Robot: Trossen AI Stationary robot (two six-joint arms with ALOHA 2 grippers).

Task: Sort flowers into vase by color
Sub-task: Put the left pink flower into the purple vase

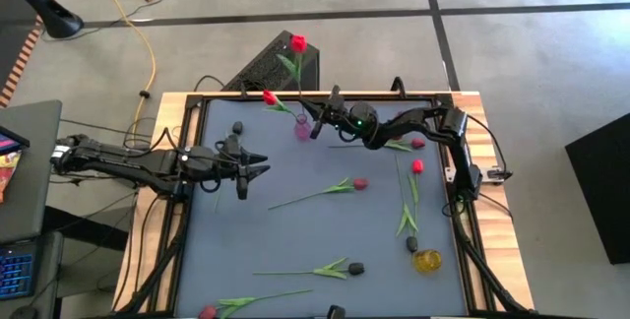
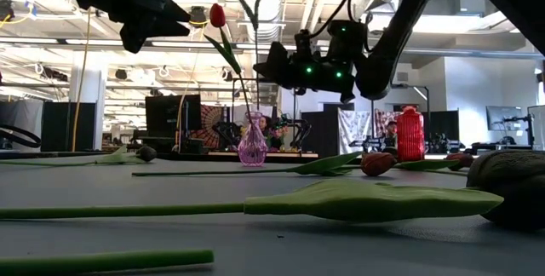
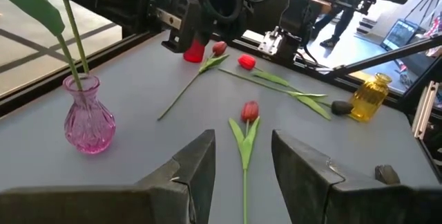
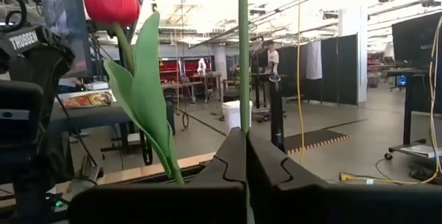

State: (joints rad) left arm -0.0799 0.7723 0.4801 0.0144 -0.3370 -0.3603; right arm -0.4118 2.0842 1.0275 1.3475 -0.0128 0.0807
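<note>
Flowers: high view, pink vase (image 1: 302, 128) at 12 o'clock on counter (image 1: 295, 230) w/ two red tulips; approx. seven lie loose. Left wrist: left hand (image 3: 243, 172) open, empty. Right wrist: right hand (image 4: 245, 156) pinches a stem (image 4: 243, 51).

The vase (image 1: 302, 128) was clear pink, holding two tulips (image 1: 297, 43) with bright red heads and green stems. The mat (image 1: 295, 230) was plain grey-blue, the table's edge (image 1: 492, 211) pale wood. A small bottle (image 1: 427, 260) was yellow. One loose tulip (image 1: 356, 268) had a black head; both arms were dark.
</note>
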